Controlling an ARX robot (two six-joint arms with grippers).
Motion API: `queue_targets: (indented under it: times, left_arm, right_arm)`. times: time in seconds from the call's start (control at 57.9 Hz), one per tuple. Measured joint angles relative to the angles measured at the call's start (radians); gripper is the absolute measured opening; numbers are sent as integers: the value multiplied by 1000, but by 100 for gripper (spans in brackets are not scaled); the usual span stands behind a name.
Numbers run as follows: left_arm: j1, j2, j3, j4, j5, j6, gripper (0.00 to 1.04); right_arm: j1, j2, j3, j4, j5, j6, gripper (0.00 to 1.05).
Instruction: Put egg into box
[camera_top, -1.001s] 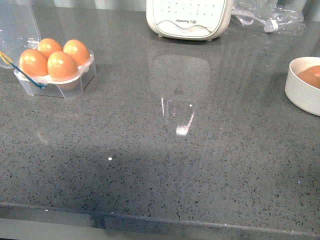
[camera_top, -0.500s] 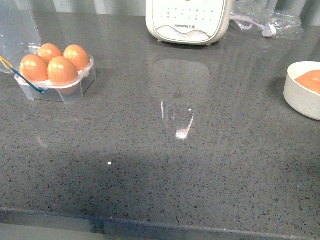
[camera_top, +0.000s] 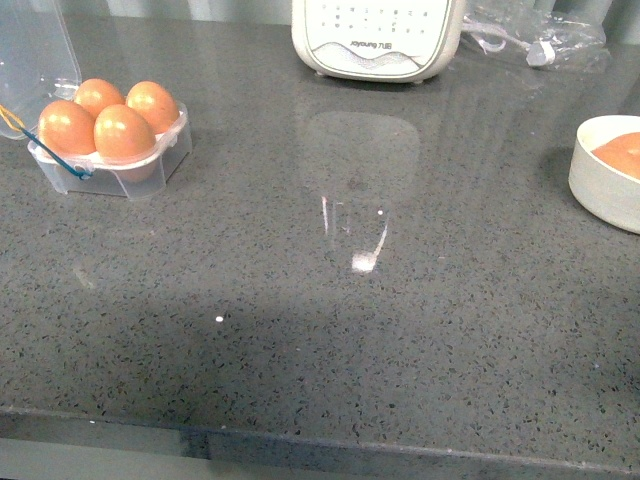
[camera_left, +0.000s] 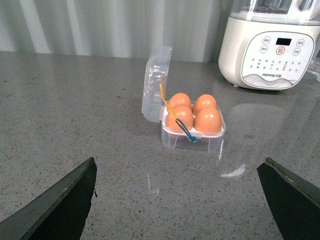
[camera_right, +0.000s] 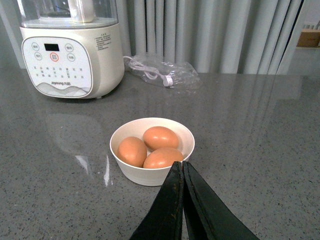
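Note:
The clear box (camera_top: 150, 165) stands at the far left of the grey counter with its lid (camera_top: 35, 45) open and upright. All of its cells hold brown eggs (camera_top: 124, 132). It also shows in the left wrist view (camera_left: 202, 142), with eggs (camera_left: 208, 120) and the blue-and-yellow tie (camera_left: 185, 131). My left gripper (camera_left: 180, 190) is open and empty, well back from the box. My right gripper (camera_right: 181, 165) is shut and empty, just short of a white bowl (camera_right: 150, 175) holding three brown eggs (camera_right: 160, 137). Neither gripper shows in the front view.
A white Joyoung appliance (camera_top: 378, 38) stands at the back centre, also in the left wrist view (camera_left: 270, 50) and the right wrist view (camera_right: 70, 50). A clear plastic bag with a cable (camera_right: 162, 72) lies behind the bowl. The bowl (camera_top: 600, 180) sits at the front view's right edge.
The front view has shifted slightly between frames; the box, bowl and appliance keep their places on the counter. No egg has moved.

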Motion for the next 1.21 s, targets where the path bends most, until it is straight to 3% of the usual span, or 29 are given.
queue_targets:
  times: [0.777,0.863,1.07,1.208]
  left_arm:
    - [0,0,0,0,0,0,98]
    - [0,0,0,0,0,0,98]
    - [0,0,0,0,0,0,98]
    - [0,0,0,0,0,0,98]
  right_arm:
    - [0,-235,-35,-187,0,0,3]
    - [0,-372,-34,-356,-2,0,3]
    - [0,-407,-34,-365,-2,0,3]
    - [0,-407,-34,-365,-3,0,23]
